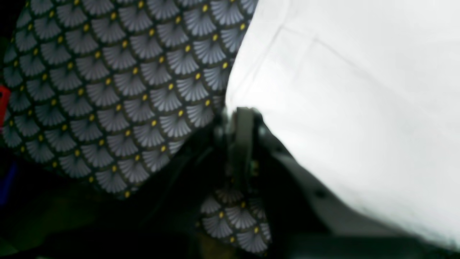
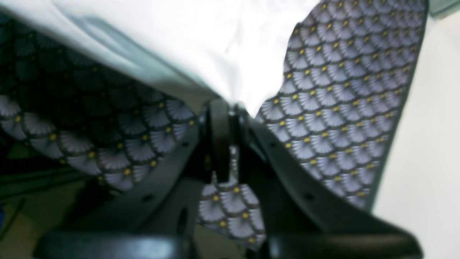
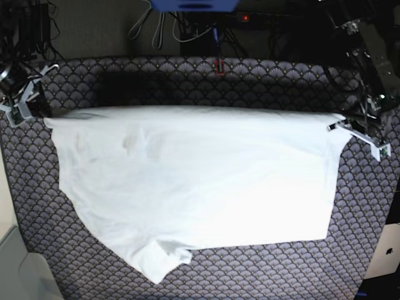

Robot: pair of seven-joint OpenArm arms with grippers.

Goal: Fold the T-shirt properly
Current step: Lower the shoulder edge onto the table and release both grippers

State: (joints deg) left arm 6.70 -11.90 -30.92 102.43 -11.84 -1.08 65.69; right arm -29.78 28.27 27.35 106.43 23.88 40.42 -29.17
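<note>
While the T-shirt [image 3: 194, 181] lies spread across the table [image 3: 262, 275], its far edge is pulled into a nearly straight line running side to side, and that line is the relation the coming move depends on. The garment's long axis runs across the table, from one arm to the other, and each end of the far edge meets a pair of fingers. Its near part rests flat on the patterned cover, with one loose corner trailing toward the front left of the base view.

At the base view's left end, the right gripper [image 3: 31, 103] has its fingers [image 2: 219, 140] closed tight on a pinch of white cloth; the right wrist view shows the fabric fanning away from the tips. At the base view's right end, the left gripper [image 3: 347, 128] is likewise clamped on the cloth, and in the left wrist view the white sheet runs off from its closed fingers [image 1: 244, 136].

Both arms reach in from the far corners, wrists angled down and inward toward the edge they hold. Neither is nearer; the shirt hangs between them, toward the front. My reading is that the held edge needs drawing back away from the body, both arms moving evenly.
</note>
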